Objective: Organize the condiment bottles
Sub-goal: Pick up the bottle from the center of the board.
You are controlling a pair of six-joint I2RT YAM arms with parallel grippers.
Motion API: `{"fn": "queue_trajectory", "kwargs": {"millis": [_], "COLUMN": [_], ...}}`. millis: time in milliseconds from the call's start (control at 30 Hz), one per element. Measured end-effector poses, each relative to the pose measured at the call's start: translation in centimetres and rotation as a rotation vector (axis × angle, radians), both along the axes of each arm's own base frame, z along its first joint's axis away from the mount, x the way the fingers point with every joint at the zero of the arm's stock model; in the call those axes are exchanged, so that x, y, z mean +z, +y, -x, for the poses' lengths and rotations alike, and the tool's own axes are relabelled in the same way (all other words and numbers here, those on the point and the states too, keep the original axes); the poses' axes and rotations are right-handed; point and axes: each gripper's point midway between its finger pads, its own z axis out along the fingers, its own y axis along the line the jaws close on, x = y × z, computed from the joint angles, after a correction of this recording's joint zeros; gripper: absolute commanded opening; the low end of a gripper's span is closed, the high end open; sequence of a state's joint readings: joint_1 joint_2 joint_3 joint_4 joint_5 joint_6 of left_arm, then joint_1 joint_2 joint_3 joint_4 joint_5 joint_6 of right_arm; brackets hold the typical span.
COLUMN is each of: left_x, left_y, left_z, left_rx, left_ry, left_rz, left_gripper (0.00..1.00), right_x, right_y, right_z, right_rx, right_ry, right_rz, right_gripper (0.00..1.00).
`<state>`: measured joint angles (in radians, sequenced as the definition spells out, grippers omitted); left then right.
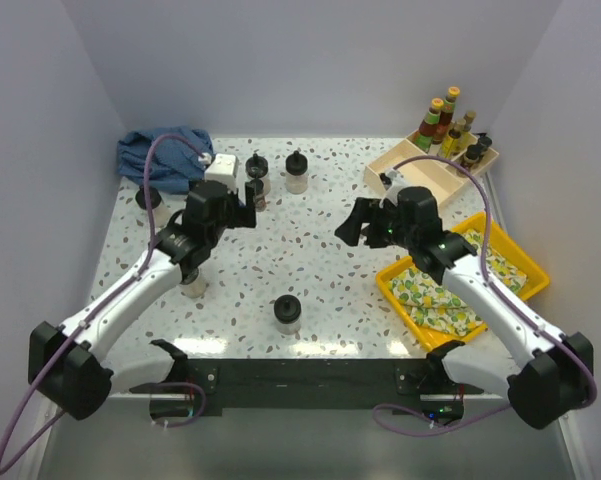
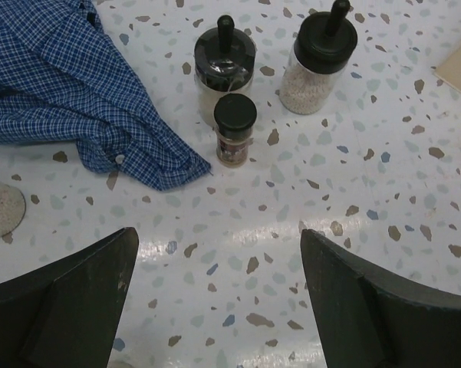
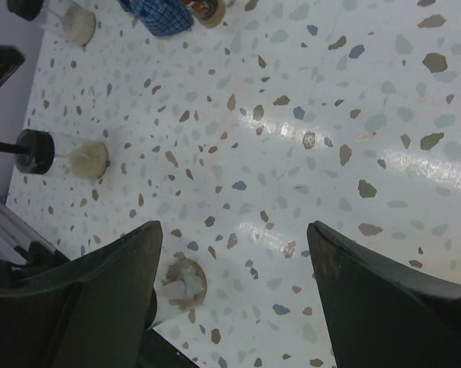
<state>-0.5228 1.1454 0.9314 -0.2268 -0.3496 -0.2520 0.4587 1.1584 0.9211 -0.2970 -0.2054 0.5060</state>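
Several condiment bottles stand loose on the speckled table. In the left wrist view a tiny dark shaker (image 2: 235, 129) stands in front of two black-lidded jars (image 2: 224, 65) (image 2: 322, 57). My left gripper (image 2: 218, 234) hangs open over bare table, short of the shaker, with nothing between its fingers. The overhead view shows that gripper (image 1: 248, 195) beside those jars (image 1: 296, 172). My right gripper (image 1: 352, 225) is open at mid-table and holds nothing. No jar stands close to its left finger (image 3: 115, 291). Another jar (image 1: 287, 313) stands near the front. Slim sauce bottles (image 1: 442, 118) stand in the beige tray (image 1: 410, 172).
A crumpled blue checked cloth (image 1: 165, 155) lies at the back left. A yellow tray (image 1: 400, 285) with a lemon-print cloth sits at the right under my right arm. One more jar (image 1: 193, 283) stands beneath my left arm. White walls close in the table.
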Motion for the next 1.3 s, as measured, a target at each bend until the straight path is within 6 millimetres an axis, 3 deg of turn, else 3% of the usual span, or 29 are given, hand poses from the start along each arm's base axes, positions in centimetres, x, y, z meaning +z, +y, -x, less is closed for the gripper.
{"fn": "queue_trajectory", "kwargs": {"millis": [100, 200, 467, 600, 800, 900, 1133, 1300], "left_x": [-0.1, -1.5, -7.7, -9.3, -9.3, -9.7, -11.5, -11.5], "left_y": [0.1, -0.6, -2.3, -1.7, -1.0, -1.7, -2.7, -3.1], "left_z": [-2.9, -5.6, -11.7, -13.4, -15.3, -16.1, -16.1, -15.9], "left_rx": [0.021, 0.015, -0.01, 0.004, -0.008, -0.037, -0.09, -0.111], "left_ry": [0.015, 0.038, 0.143, 0.163, 0.133, 0.128, 0.161, 0.165], "left_rz": [0.006, -0.012, -0.101, -0.124, -0.128, -0.119, -0.117, -0.104], "left_gripper": [0.92, 0.92, 0.91, 0.9, 0.82, 0.74, 0.3, 0.14], "right_x": [1.6, 2.3, 0.4, -0.6, -0.6, -0.6, -0.4, 0.3], "right_y": [-0.8, -1.1, -0.5, 0.0, 0.1, 0.1, 0.1, -0.1], "right_z": [1.2, 1.7, 2.4, 2.2, 2.0, 2.0, 2.0, 2.3], "right_rx": [0.015, 0.026, 0.073, 0.092, 0.095, 0.096, 0.095, 0.093], "right_ry": [-0.091, -0.134, -0.105, -0.076, -0.08, -0.078, -0.077, -0.088], "right_rz": [-0.012, -0.011, -0.022, -0.019, -0.022, -0.023, -0.022, -0.026], "right_gripper": [0.81, 0.81, 0.81, 0.81, 0.81, 0.8, 0.8, 0.8]}}
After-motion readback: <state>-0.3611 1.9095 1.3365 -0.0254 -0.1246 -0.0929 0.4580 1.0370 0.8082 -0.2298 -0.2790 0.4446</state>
